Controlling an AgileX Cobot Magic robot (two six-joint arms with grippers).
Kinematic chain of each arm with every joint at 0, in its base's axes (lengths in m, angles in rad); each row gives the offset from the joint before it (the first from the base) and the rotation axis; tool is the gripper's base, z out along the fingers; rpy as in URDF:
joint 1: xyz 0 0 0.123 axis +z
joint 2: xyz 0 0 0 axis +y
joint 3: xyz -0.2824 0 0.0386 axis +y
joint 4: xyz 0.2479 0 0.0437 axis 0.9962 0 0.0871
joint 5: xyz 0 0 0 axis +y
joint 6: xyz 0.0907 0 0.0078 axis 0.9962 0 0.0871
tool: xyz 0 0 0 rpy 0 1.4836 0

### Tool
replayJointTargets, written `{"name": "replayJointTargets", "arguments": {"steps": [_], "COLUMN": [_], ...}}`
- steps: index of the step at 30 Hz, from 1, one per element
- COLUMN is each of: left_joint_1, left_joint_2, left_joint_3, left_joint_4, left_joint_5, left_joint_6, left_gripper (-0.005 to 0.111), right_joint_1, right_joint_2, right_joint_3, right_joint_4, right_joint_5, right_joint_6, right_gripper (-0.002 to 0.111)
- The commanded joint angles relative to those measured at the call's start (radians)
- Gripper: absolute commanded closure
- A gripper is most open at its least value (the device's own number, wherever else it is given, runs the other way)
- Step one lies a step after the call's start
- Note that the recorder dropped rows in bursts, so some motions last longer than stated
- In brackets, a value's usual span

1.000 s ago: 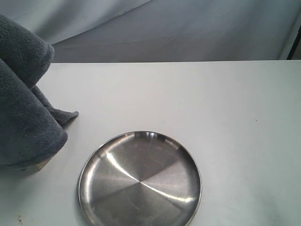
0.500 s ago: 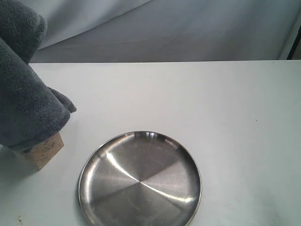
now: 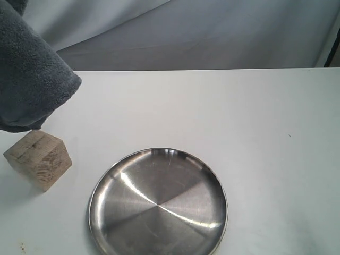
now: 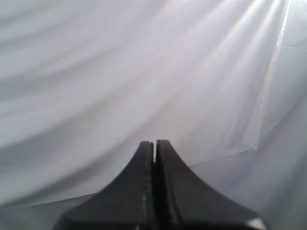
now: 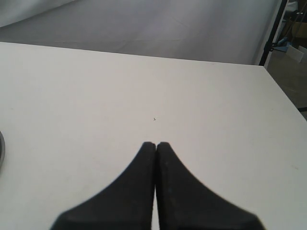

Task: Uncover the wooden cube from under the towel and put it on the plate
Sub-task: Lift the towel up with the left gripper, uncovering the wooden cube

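The dark grey towel (image 3: 29, 74) hangs in the air at the upper left of the exterior view, clear of the table. Just below its lower edge the pale wooden cube (image 3: 38, 159) stands uncovered on the table, left of the steel plate (image 3: 158, 204), which holds nothing. Neither gripper shows in the exterior view. In the left wrist view my left gripper (image 4: 154, 143) is shut to a thin slit and faces the backdrop; the towel does not show there. My right gripper (image 5: 156, 143) is shut on nothing, low over bare table, with the plate's rim (image 5: 1, 148) at the frame edge.
The white table (image 3: 255, 133) stretches right of the plate to its far edge. A grey cloth backdrop (image 3: 212, 37) hangs behind it. A dark stand (image 5: 273, 33) and shelving sit beyond the table's corner in the right wrist view.
The towel has risen and drawn up to the left, off the cube. The cube went from almost hidden to fully exposed. The plate has not moved.
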Motion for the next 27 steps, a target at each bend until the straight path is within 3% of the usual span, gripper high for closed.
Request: {"name": "replayJointTargets", "arguments": {"steps": [1,5,8,15,20,27], "left_joint_1": [-0.005,-0.016,-0.069,-0.260,-0.374,-0.401], "left_joint_2": [0.068,0.146,0.187,0.339,0.472,0.605], "left_joint_3": [-0.002,-0.005,-0.029,-0.143,-0.155,-0.155], "left_joint_4": [-0.037,-0.146,-0.141,0.046,0.175,0.234], "left_joint_5": [-0.083,-0.179,-0.289,-0.346,-0.359,-0.403], "left_joint_6": [0.004,0.004,0.004,0.004,0.004,-0.004], "left_gripper": [0.107,0.107,0.107,0.107,0.107,0.107], "right_joint_1": [-0.008,-0.008,-0.008,-0.008,-0.008,-0.008], "right_joint_2": [-0.006,-0.006,-0.006,-0.006,-0.006,-0.006], "right_joint_3": [0.004,0.004,0.004,0.004,0.004,0.004], "right_joint_4": [0.005,0.005,0.005,0.005,0.005,0.005], "right_joint_5": [-0.002,-0.002,-0.002,-0.002,-0.002,-0.002], "right_joint_6": [-0.004,-0.004,-0.004,-0.004,-0.004,-0.004], "right_gripper": [0.108,0.108,0.108,0.108,0.108,0.108]}}
